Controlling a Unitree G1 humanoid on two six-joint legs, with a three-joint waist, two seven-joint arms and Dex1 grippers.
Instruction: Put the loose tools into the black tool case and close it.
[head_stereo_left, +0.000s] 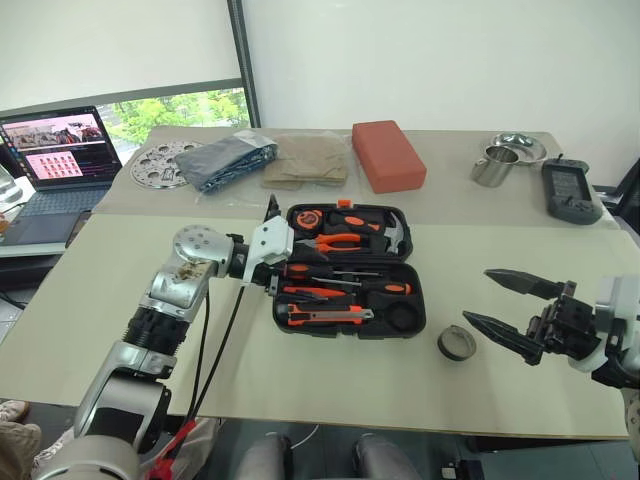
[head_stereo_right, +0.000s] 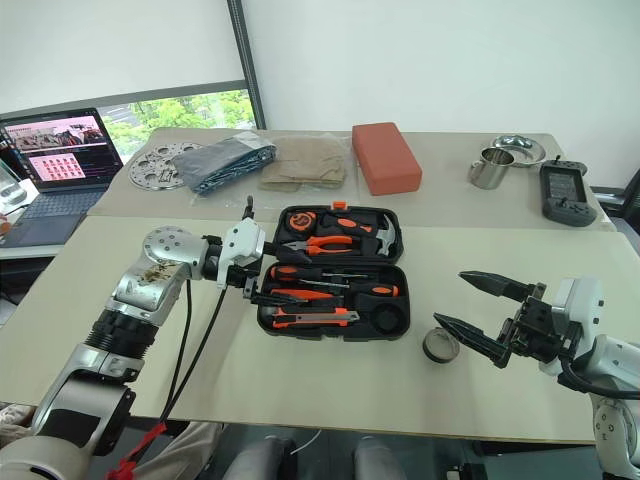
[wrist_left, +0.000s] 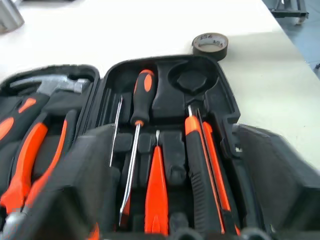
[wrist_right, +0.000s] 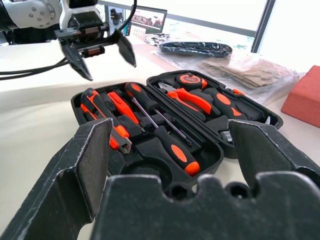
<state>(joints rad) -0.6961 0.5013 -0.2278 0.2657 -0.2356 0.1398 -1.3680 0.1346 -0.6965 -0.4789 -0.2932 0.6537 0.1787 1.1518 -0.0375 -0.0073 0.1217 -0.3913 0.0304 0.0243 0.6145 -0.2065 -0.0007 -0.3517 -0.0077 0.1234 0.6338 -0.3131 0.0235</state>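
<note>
Black tool case (head_stereo_left: 349, 270) lying open flat on the pale counter (head_stereo_left: 120, 330), near centre of the head view, lid half toward twelve o'clock and tray half toward six. In the lid half: orange-handled pliers (head_stereo_left: 345, 241), steel hammer (head_stereo_left: 396, 233), round orange-and-black tape measure (head_stereo_left: 305, 217). In the tray half: two screwdrivers (head_stereo_left: 345, 288) seated lengthwise, orange-and-black utility knife (head_stereo_left: 325, 316) in the slot nearest six o'clock, round moulded recess (head_stereo_left: 405, 318) at the tray's four o'clock corner holding nothing. Dark tape roll (head_stereo_left: 457, 343) resting on the counter outside the case, just beside that corner, at about four o'clock from it. Left hand (wrist_right: 97, 48) poised at nine o'clock of the case, above its edge, black fingers spread, gripping nothing, apart from the tools below. Right hand (head_stereo_left: 498, 305) at about three to four o'clock of the case, beyond the tape roll, fingers spread wide, pointing toward the roll, nothing between them, not touching it. Farther back on the counter, toward twelve o'clock: red-orange block (head_stereo_left: 387, 154), folded tan cloth (head_stereo_left: 306, 162), steel cup (head_stereo_left: 494, 165); open laptop (head_stereo_left: 58, 152) at ten o'clock.
</note>
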